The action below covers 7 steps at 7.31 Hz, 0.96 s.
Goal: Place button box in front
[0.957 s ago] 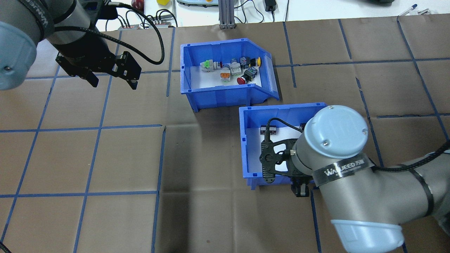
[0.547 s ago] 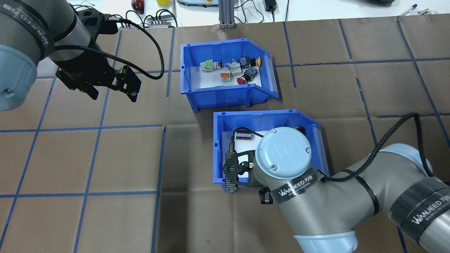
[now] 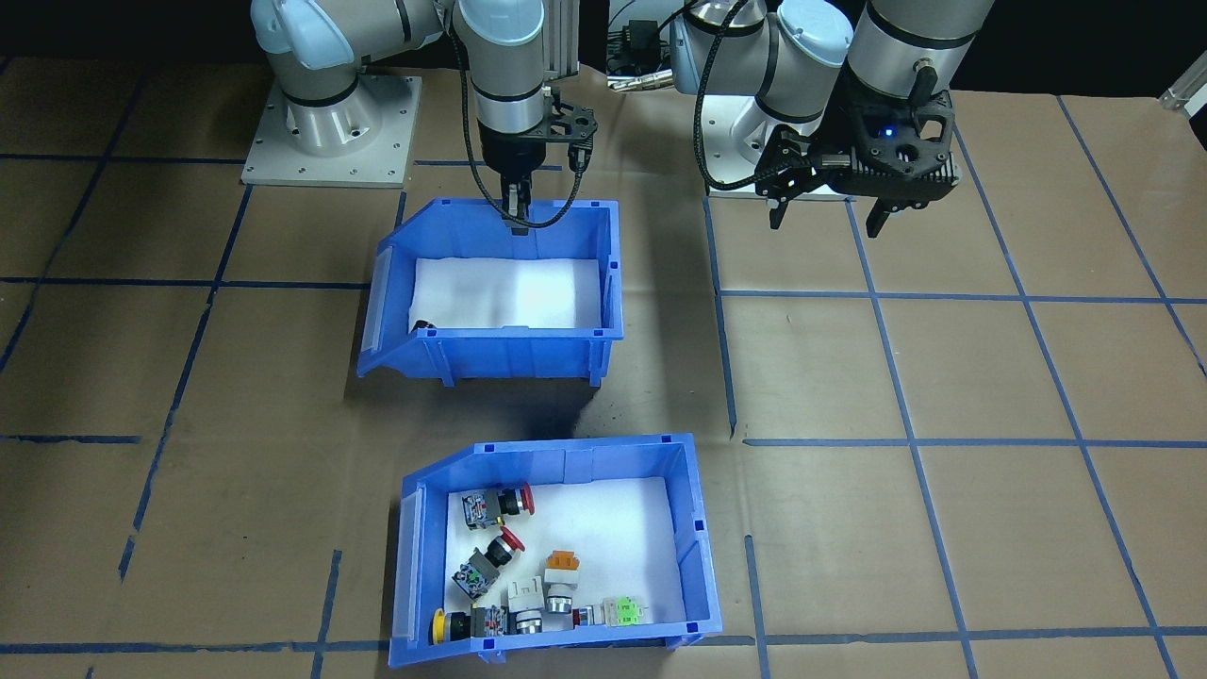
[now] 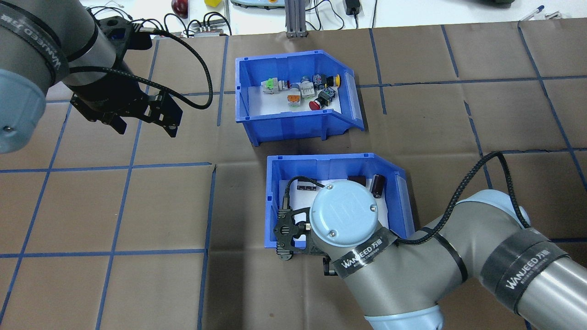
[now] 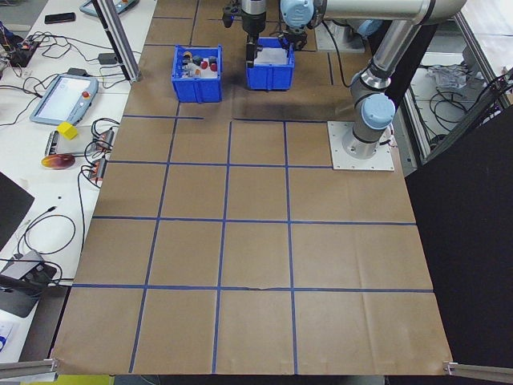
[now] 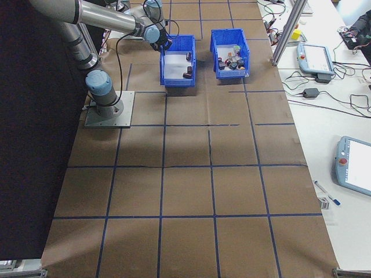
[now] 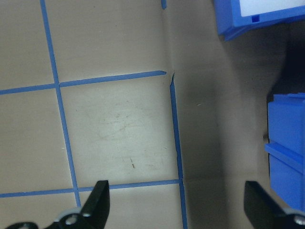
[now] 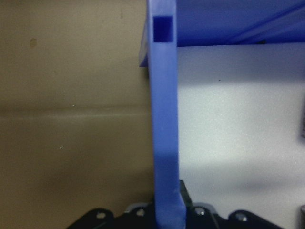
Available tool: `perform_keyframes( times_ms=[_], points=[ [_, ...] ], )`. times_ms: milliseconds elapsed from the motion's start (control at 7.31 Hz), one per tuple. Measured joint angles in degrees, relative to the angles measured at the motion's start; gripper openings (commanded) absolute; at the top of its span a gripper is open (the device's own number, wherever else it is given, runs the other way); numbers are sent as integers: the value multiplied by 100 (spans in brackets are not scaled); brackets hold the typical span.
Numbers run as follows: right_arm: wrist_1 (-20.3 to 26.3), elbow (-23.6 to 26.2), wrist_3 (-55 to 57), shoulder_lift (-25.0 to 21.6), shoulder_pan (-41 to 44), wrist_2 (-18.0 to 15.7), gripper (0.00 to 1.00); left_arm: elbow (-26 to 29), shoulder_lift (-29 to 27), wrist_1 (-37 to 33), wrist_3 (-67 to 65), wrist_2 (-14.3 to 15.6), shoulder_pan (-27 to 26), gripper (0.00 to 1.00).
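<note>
brown table (image 4: 137,206) | button box (image 4: 293,123) beyond right tool (image 3: 517,219)

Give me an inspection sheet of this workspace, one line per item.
Surface: brown table gridded with blue tape.
Job's things: blue plastic button box with coloured push-button switches, on the far side from the robot.
Clutter: second blue plastic bin with dark cylinders, nearer the robot.
Grippers: right pincer shut on the second bin's wall; left pincer open, holding nothing, above bare table.
Cables: black cable looping off the left wrist.
Surroundings: side bench with teach pendant and loose wires.
</note>
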Motion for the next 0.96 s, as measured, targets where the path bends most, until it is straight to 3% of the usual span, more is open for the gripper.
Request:
perform_keyframes(
  times_ms=[137,684,957],
  points=[
    [-67,0,9,72,34,-2,100,-4,6,3,-11,-1,0,99],
    [43,-162,-44,34,-38,-138,100,-18,-2,1,-76,-22,-4,99],
    [838,-639,-39,-223,-158,-201,100,-19,-2,1,-81,-33,-5,99]
  ],
)
